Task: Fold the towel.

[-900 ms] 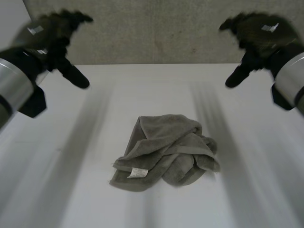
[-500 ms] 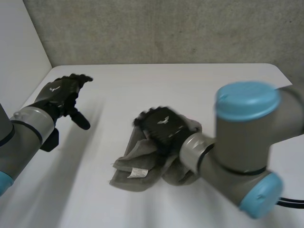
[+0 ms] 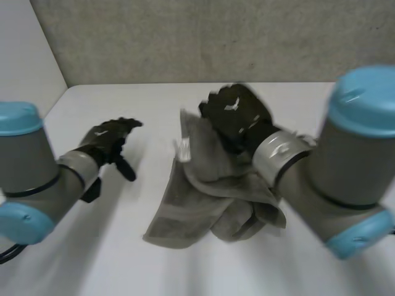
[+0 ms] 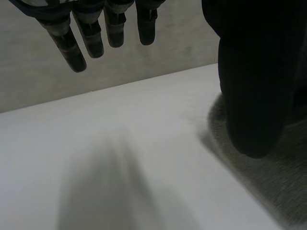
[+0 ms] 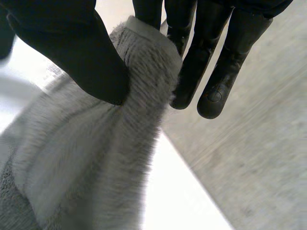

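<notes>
White worktop (image 3: 154, 102), grey wall behind. Grey towel (image 3: 203, 197): crumpled at centre, near part resting, far edge raised. Right hand (image 3: 234, 114): thumb and fingers (image 5: 211, 72) pinched that raised edge. Left hand (image 3: 108, 139): released, empty, just left of the towel's free side. Half a second earlier the right hand sat low on the heap and the left hand stood farther off.

A white tabletop (image 3: 92, 259) fills the lower and middle part of the head view, its far edge running across the upper third. Behind it stands a rough grey wall (image 3: 185, 37). A plain white panel (image 3: 24, 55) closes the upper left corner.
</notes>
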### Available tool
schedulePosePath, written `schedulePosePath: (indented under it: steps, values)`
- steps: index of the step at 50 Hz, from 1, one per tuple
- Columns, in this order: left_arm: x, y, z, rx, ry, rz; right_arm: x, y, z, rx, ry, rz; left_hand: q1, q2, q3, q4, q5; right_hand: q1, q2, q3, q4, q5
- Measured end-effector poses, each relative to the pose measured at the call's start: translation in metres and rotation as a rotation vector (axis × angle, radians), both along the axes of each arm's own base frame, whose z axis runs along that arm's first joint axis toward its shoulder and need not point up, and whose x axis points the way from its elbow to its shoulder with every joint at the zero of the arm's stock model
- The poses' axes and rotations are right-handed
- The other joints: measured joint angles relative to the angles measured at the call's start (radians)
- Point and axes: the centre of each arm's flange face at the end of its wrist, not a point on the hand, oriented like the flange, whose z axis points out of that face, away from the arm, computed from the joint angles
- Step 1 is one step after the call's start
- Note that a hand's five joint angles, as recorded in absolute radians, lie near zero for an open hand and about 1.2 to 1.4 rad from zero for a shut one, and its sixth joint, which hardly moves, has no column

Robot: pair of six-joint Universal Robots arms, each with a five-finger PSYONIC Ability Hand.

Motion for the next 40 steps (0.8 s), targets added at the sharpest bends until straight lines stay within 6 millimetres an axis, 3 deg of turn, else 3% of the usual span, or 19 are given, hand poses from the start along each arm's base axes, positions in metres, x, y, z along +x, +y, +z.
schedulePosePath:
  steps: [2, 3, 10, 20, 21, 23, 24, 25, 29, 34, 36, 40]
  values:
    - [0.0, 0.0, 0.0, 0.0, 0.0, 0.0, 0.0, 0.0, 0.0, 0.0, 0.0, 0.0, 0.0, 0.0, 0.0, 0.0, 0.0, 0.0, 0.0, 0.0, 0.0, 0.0]
    - [-0.021, -0.002, -0.006, 0.0, 0.007, -0.056, -0.014, 0.009, 0.027, -0.019, -0.045, 0.018, 0.0, 0.0, 0.0, 0.0, 0.0, 0.0, 0.0, 0.0, 0.0, 0.001]
    - [-0.064, -0.001, -0.026, 0.022, 0.016, -0.16, -0.041, 0.029, 0.067, -0.01, -0.093, 0.043, 0.0, 0.0, 0.0, 0.0, 0.0, 0.0, 0.0, 0.0, 0.0, 0.003]
    - [-0.095, 0.005, -0.05, 0.034, 0.013, -0.231, -0.069, 0.059, 0.112, -0.099, -0.146, 0.053, 0.073, 0.085, 0.085, 0.083, 0.045, 0.0, 0.0, 0.0, 0.004, 0.003]
    - [-0.098, 0.005, -0.055, 0.04, 0.012, -0.236, -0.076, 0.061, 0.122, -0.135, -0.16, 0.034, 0.284, 0.286, 0.284, 0.283, 0.25, 0.0, 0.0, 0.003, 0.004, 0.003]
    - [-0.099, 0.006, -0.058, 0.05, 0.01, -0.237, -0.081, 0.059, 0.128, -0.159, -0.167, 0.01, 0.49, 0.49, 0.487, 0.469, 0.437, 0.0, 0.0, 0.006, 0.004, 0.003]
    - [-0.099, 0.007, -0.059, 0.054, 0.009, -0.238, -0.084, 0.057, 0.129, -0.166, -0.169, -0.001, 0.508, 0.508, 0.487, 0.486, 0.452, 0.0, 0.0, 0.006, 0.004, 0.003]
    - [-0.098, 0.008, -0.061, 0.062, 0.008, -0.238, -0.088, 0.052, 0.131, -0.177, -0.171, -0.024, 0.726, 0.719, 0.716, 0.715, 0.681, 0.0, 0.0, 0.006, 0.004, 0.003]
    - [-0.096, 0.011, -0.063, 0.076, 0.004, -0.23, -0.1, 0.035, 0.133, -0.19, -0.165, -0.089, 0.892, 0.908, 0.904, 0.904, 0.867, 0.0, 0.0, 0.006, 0.004, 0.003]
    - [-0.092, 0.007, -0.053, 0.05, 0.004, -0.196, -0.108, 0.017, 0.127, -0.178, -0.148, -0.126, 0.981, 1.027, 1.023, 1.021, 0.973, 0.0, 0.0, 0.006, 0.004, 0.003]
    - [-0.086, -0.003, -0.035, -0.008, 0.013, -0.154, -0.107, 0.002, 0.117, -0.159, -0.13, -0.123, 0.987, 1.039, 1.035, 1.034, 0.983, 0.0, 0.0, 0.006, 0.004, 0.003]
    - [-0.066, -0.034, 0.02, -0.208, 0.04, -0.049, -0.098, -0.028, 0.098, -0.145, -0.102, -0.098, 0.992, 1.048, 1.044, 1.043, 0.993, 0.0, 0.0, 0.006, 0.004, 0.004]
